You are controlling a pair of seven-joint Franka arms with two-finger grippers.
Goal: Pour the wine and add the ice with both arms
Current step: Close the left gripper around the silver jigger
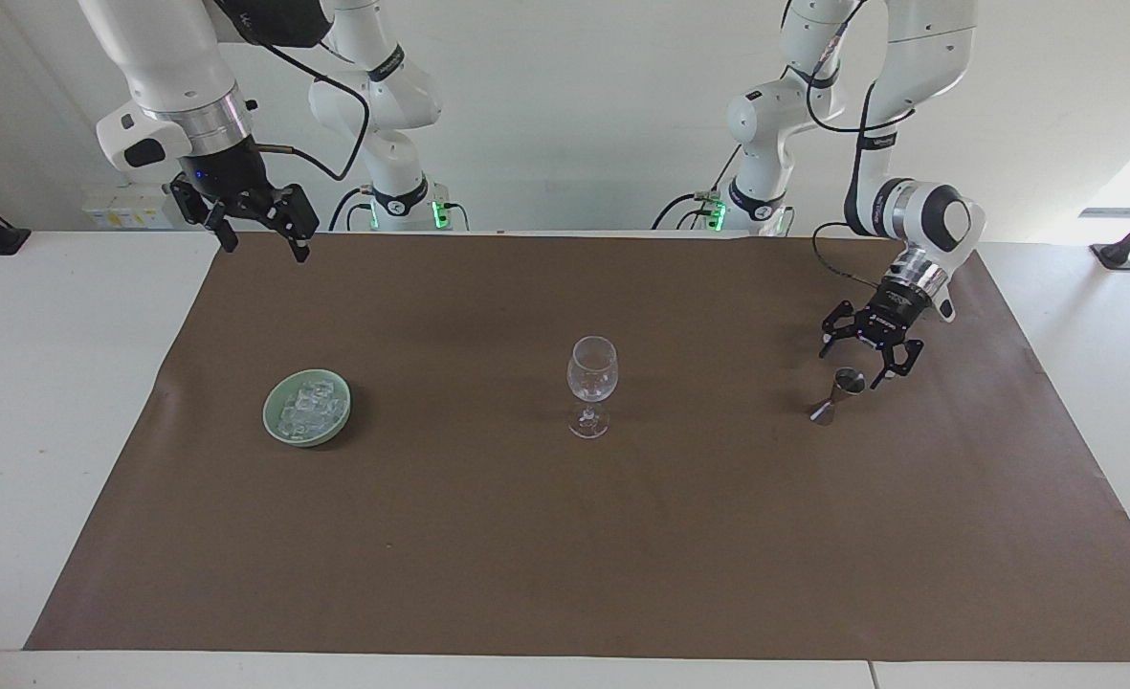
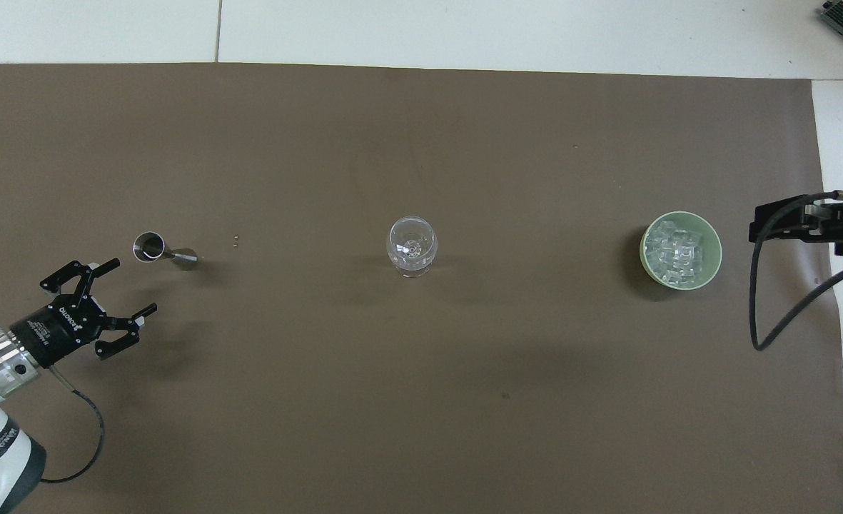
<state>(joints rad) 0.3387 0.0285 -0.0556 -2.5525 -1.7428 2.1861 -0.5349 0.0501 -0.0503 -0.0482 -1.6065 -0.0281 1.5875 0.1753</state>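
An empty clear wine glass [image 1: 591, 383] stands mid-mat, also in the overhead view [image 2: 412, 245]. A small metal jigger [image 1: 837, 394] [image 2: 160, 249] stands toward the left arm's end. Ice [image 1: 302, 407] [image 2: 678, 251], several small clear cubes, fills a green bowl [image 1: 268, 413] [image 2: 644, 246] toward the right arm's end. My left gripper [image 1: 852, 367] [image 2: 133, 286] is open and empty, low over the mat right beside the jigger, not touching it. My right gripper [image 1: 267, 252] [image 2: 785, 221] is open and empty, and waits raised over the mat's edge near the bowl.
A brown mat [image 1: 565, 536] covers most of the white table [image 1: 48, 402]. Two tiny specks [image 2: 236, 243] lie on the mat between the jigger and the glass. The right arm's black cable [image 2: 756, 314] hangs beside the bowl.
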